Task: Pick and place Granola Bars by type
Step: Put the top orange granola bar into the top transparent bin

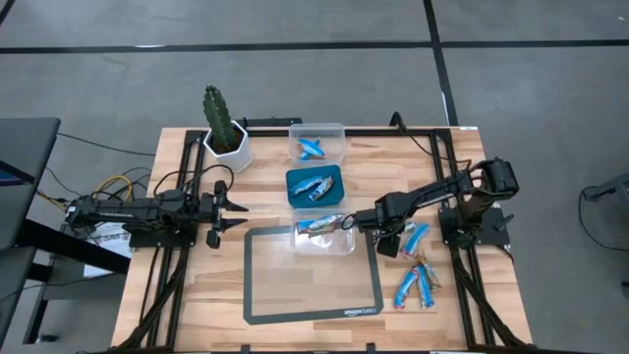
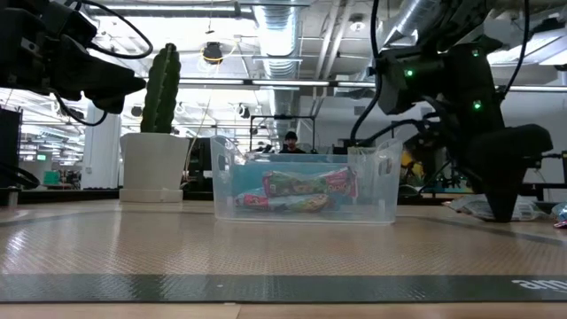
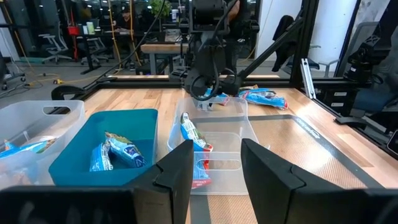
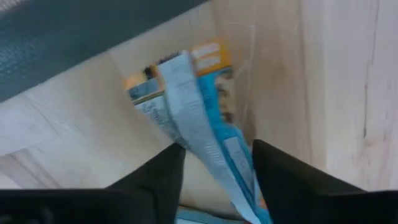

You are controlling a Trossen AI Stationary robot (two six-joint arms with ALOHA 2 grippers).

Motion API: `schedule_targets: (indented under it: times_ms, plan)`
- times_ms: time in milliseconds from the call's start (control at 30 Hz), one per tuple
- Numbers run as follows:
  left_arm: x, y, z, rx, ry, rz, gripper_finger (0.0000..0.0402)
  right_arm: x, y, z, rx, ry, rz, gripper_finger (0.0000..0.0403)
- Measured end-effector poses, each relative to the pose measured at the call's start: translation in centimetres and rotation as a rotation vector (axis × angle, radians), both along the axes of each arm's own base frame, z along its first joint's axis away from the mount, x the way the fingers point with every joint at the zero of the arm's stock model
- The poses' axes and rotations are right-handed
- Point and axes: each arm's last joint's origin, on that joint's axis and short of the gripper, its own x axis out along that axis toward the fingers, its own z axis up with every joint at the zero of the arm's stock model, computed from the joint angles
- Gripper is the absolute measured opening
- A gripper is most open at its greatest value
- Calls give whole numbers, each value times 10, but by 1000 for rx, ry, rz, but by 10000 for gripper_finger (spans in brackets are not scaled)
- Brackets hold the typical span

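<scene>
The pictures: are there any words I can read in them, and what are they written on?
"amazon basics": the small white print on the front border of the dark mat, only just readable.
Granola bar wrappers: there is print, but too blurred to read.
The bar under the right gripper: lettering too blurred to read.
The right arm: white lettering along its link, too blurred to read.

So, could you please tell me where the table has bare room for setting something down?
The dark-bordered mat is bare below the clear container. Bare wood lies between the mat and the left tool. It is crowded around the right tool and the loose granola bars beside it.
</scene>
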Motion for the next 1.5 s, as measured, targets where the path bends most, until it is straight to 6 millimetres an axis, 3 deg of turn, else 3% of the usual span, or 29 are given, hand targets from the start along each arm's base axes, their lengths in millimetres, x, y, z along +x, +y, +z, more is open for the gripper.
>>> schedule_targets:
  times_ms: [233, 400, 667, 900, 1200, 1500]
  plan:
    - [0, 0, 0, 0, 0, 0, 128, 0, -2, 7, -29, -51, -35, 65]
    - [0, 0, 0, 5, 0, 0, 128, 2, -2, 7, -24, -68, -42, 24]
    - [0, 0, 0, 5, 0, 0, 128, 4, -6, 13, -42, -123, -98, 41]
    - [0, 0, 0, 4, 0, -1, 128, -2, -14, 41, -165, -271, -164, 38]
    - [0, 0, 0, 5, -1, 0, 128, -1, -31, 84, -371, -620, -230, 22]
    - [0, 0, 0, 4, 0, 0, 128, 27, -64, 119, -538, -1023, -163, 30]
